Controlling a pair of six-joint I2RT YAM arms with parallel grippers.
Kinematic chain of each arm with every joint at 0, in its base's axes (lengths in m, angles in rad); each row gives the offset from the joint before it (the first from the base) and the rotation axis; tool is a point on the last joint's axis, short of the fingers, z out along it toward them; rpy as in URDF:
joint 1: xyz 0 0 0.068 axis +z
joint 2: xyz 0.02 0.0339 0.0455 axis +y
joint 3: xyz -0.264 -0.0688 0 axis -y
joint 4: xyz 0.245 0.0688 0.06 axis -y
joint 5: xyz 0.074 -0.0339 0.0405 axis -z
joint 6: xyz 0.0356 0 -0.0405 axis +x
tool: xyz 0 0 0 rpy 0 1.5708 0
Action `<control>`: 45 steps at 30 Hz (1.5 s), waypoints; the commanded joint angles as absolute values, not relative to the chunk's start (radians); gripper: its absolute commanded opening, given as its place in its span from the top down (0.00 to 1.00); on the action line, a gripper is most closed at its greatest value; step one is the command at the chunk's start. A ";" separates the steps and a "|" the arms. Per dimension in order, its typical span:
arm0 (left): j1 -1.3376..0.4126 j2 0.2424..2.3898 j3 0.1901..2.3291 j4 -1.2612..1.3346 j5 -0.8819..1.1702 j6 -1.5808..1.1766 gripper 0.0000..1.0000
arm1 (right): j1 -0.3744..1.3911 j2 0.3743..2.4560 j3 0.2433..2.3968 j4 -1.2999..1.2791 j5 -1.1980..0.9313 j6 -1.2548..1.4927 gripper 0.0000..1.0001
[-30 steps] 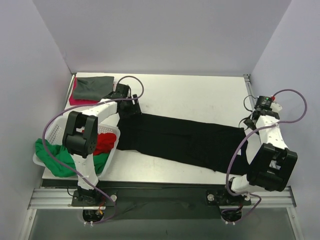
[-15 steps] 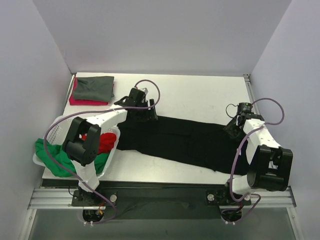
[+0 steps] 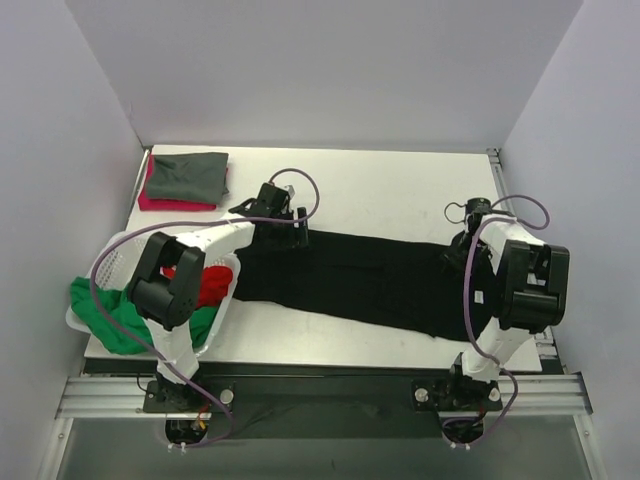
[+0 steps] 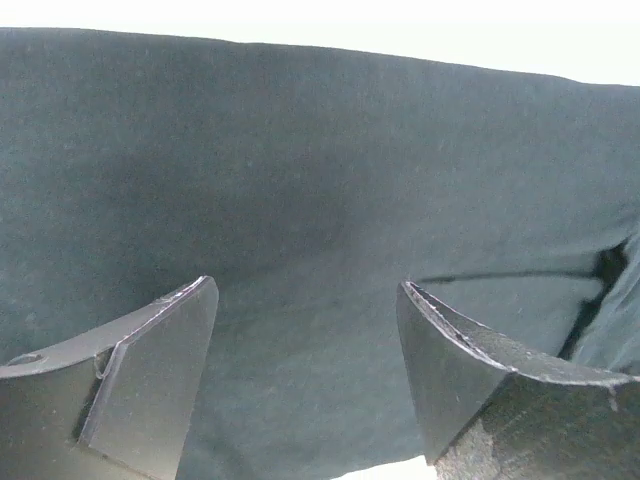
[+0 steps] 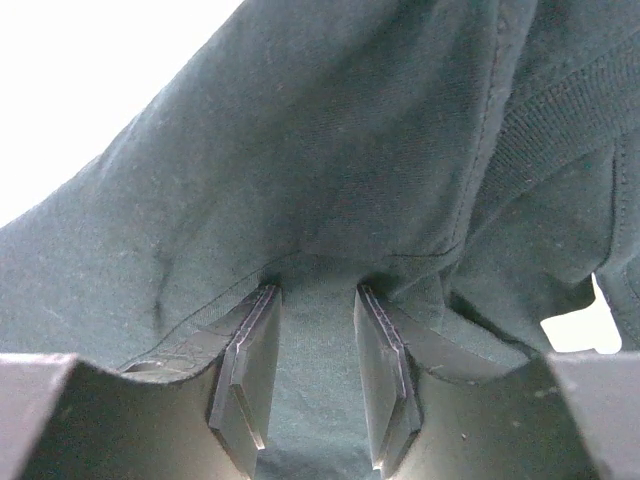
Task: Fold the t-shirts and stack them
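White tabletop, pale walls on three sides.

Top view: you are looking at the black t-shirt, which is lying stretched in a long band across the table, from beside the basket on the left toward the right edge. Your left gripper is hovering at the shirt's left end and your right gripper is sitting at its right end. In the far-left corner the grey-green t-shirt is lying folded on the pink-red t-shirt. The red t-shirt is bunching in the basket, and the green t-shirt is spilling over its near rim.

Left wrist view: the left gripper is standing released, jaws wide apart, with flat black cloth showing between and beyond them. Whether the tips are touching the cloth is not readable here.

Right wrist view: the right gripper is part open at the black t-shirt. Its pads are standing close together. Cloth is filling the gap between them, and a stitched hem is draping across the fingertips.
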State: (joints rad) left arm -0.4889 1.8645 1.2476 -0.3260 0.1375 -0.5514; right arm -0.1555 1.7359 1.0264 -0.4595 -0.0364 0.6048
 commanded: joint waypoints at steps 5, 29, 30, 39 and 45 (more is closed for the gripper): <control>-0.472 1.727 1.233 -0.373 0.133 -0.463 0.16 | -0.184 1.943 1.247 -0.505 0.034 0.569 0.64; -0.445 1.856 1.243 -0.238 0.236 -0.485 0.15 | -0.178 1.907 1.599 -0.620 -0.163 0.500 0.64; -0.446 1.859 1.236 -0.227 0.244 -0.491 0.15 | -0.173 1.869 1.571 -0.618 -0.166 0.509 0.64; -0.443 1.832 1.131 -0.250 0.215 -0.508 0.15 | -0.120 1.749 1.261 -0.588 -0.192 0.538 0.64; -0.442 1.769 1.008 -0.262 0.201 -0.518 0.15 | -0.106 1.773 1.190 -0.572 -0.187 0.557 0.64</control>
State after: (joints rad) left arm -0.4480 1.7981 1.0691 -0.2150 0.2173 -0.5049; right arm -0.1112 1.7683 1.1973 -0.5613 -0.1852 0.5423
